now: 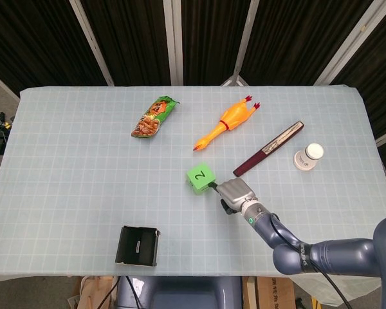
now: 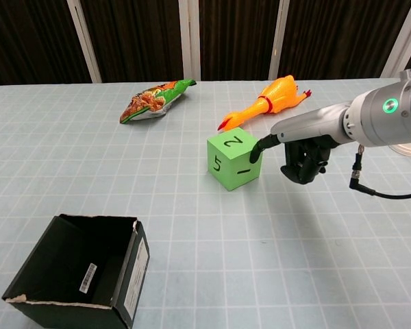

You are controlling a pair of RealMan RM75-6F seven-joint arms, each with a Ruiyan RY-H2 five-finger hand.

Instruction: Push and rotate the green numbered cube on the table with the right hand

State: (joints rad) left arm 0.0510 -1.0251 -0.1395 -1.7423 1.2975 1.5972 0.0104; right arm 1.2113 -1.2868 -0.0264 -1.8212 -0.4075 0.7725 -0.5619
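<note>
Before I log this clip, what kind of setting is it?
Probably a robot lab test table: a grid-patterned cloth backed by dark curtains, with unrelated props scattered about, such as a rubber chicken, a snack packet and the green numbered cube.
</note>
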